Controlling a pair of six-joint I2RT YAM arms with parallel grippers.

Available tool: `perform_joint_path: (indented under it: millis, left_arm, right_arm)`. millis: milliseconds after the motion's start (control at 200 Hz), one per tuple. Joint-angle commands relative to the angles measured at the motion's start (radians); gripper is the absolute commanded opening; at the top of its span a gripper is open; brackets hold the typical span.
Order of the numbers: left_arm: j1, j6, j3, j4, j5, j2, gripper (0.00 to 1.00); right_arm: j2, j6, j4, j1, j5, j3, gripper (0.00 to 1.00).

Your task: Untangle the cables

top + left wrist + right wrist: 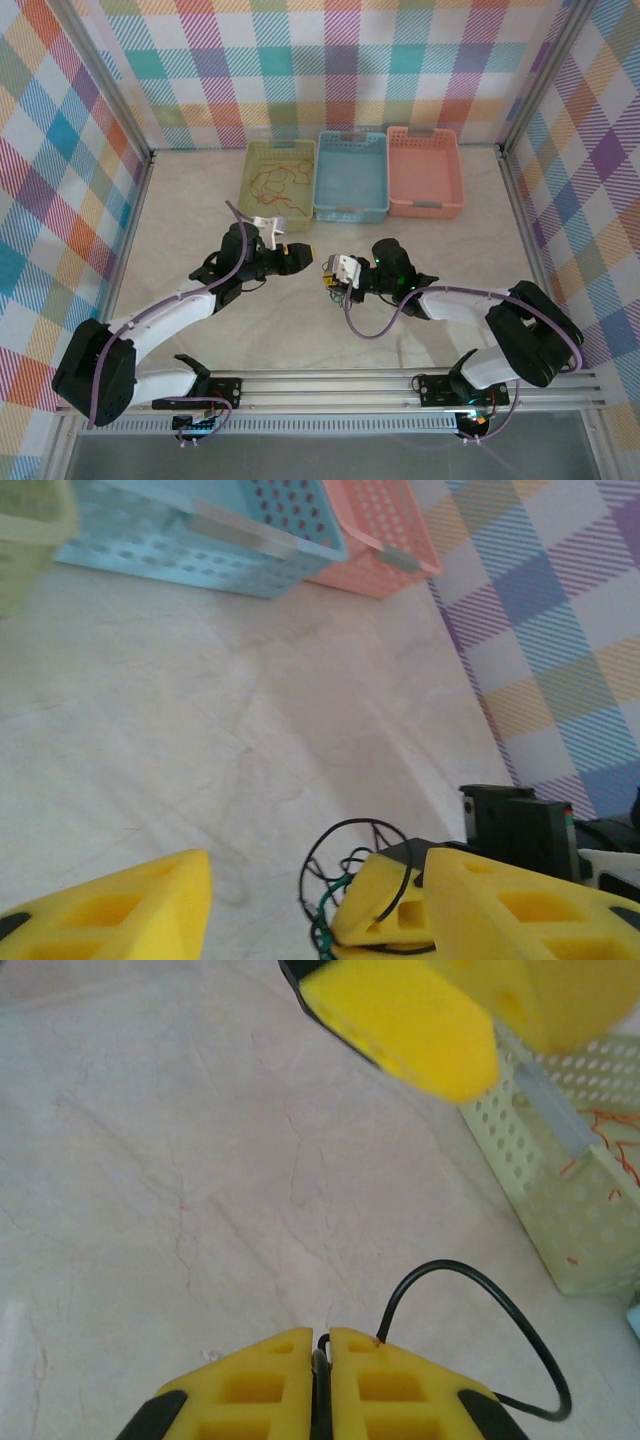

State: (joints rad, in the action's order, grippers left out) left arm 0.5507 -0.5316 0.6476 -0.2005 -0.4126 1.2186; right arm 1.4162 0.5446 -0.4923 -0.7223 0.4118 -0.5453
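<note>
Setting: pale, marble-veined table (200, 230), boxed in by pastel plaid walls (60, 150).

1. Blue basket (350, 212). Middle of a row of three at the far edge of the table. It serves as the reference point for every entry below.

2. Green basket (281, 214). Touches the blue basket on the left arm's side. It holds loose red-orange wires (280, 180), spread over its floor.

3. Pink basket (426, 207). Just beside the blue basket on the right arm's side.

4. Cables (345, 875). A small tangle of black and dark green strands hanging from the right gripper's fingers in front of the blue basket, toward the arm bases and well apart from it. A black cable (441, 1264) arcs out in a loop beside the right gripper's tips. A dark green wire (322, 925) bunches under that loop in the left wrist view.

5. Right gripper (330, 277). In front of the blue basket, pointing toward the left arm. Its yellow fingers (270, 1380) are pressed together, with the black cable pinched in the seam between them.

6. Left gripper (293, 256). In front of the blue basket's corner nearest the green basket, facing the right gripper, the tips of the two near each other. Its jaws stand wide apart. In the left wrist view the tangle and the right gripper's tips sit in the gap between its fingers (110, 905)
</note>
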Motion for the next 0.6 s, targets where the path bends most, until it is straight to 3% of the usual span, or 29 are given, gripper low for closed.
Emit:
perform_joint_path:
  millis: [0,595]
  left_arm:
    - [0.013,-0.001,0.038,-0.063,-0.082,0.016,0.58]
    - [0.070,0.011,0.108,-0.024,-0.156,0.134,0.50]
  right_arm:
    - [-0.018,-0.035,-0.061,0.011,0.079,0.013,0.03]
    - [-0.028,-0.092,-0.095,0.052,0.117,0.022,0.04]
